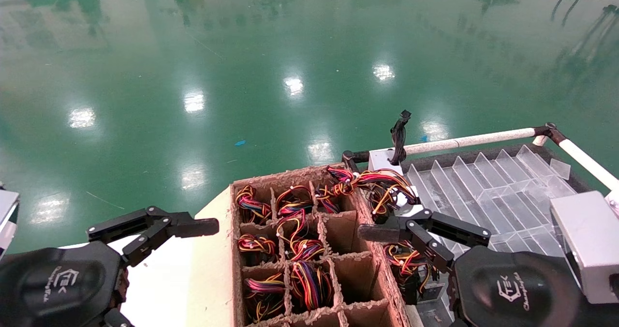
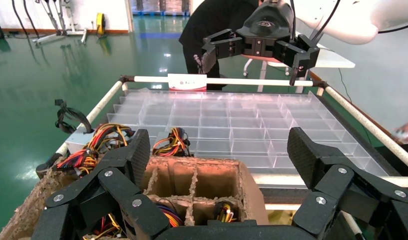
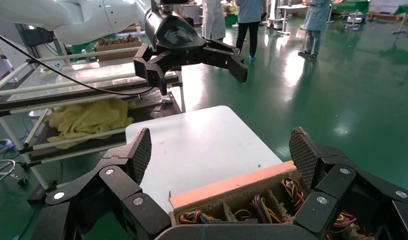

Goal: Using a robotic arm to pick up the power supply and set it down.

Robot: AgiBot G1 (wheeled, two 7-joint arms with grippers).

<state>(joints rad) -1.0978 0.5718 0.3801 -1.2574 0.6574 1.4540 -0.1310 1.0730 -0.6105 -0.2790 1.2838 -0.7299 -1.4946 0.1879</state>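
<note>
Several power supplies sit in the cells of a cardboard box (image 1: 358, 269), showing as coloured wire bundles (image 1: 302, 247). One more power supply (image 1: 387, 186) lies on the clear tray by the box's far right corner, and another (image 1: 411, 266) lies beside the box's right wall. My right gripper (image 3: 219, 150) hangs open and empty above the box's right edge, over that nearer unit. On the other side of the box, my left gripper (image 2: 219, 150) is open and empty above the white table (image 1: 184, 278).
A clear plastic divider tray (image 1: 508, 186) in a white-railed frame lies right of the box. A black cable bundle (image 1: 399, 138) hangs on its far rail. Green floor lies beyond. A person (image 2: 211, 25) stands behind the tray; a rack with yellow cloth (image 3: 87, 117) stands past the table.
</note>
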